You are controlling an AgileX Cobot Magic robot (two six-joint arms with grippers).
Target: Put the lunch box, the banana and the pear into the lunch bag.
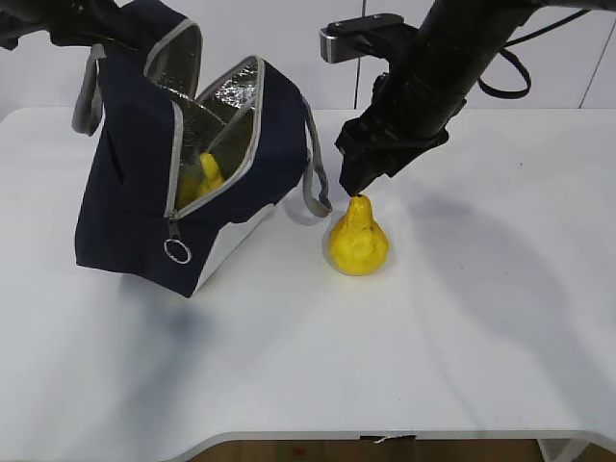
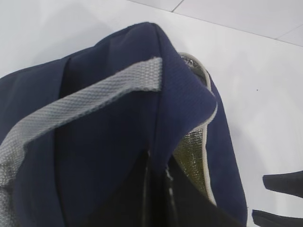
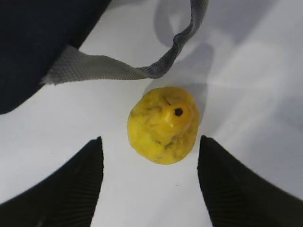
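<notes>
— Where's the squat, bumpy yellow pear (image 1: 358,241)?

— Upright on the white worktop (image 1: 462,318), right of the navy fabric lunch bag (image 1: 135,212). The right claw (image 3: 150,182) hovers above, fingers apart.

— Slippery?

— Probably firm but rounded; grip the wide belly, not the neck.

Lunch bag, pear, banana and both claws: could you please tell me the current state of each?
Lunch bag: unzipped, flap open, tilted.
Banana: inside the bag, partly visible.
Pear: upright on the table, outside the bag, ungripped.
Right claw: open, fingers above the pear.
Left claw: at the bag's top; shut.
</notes>
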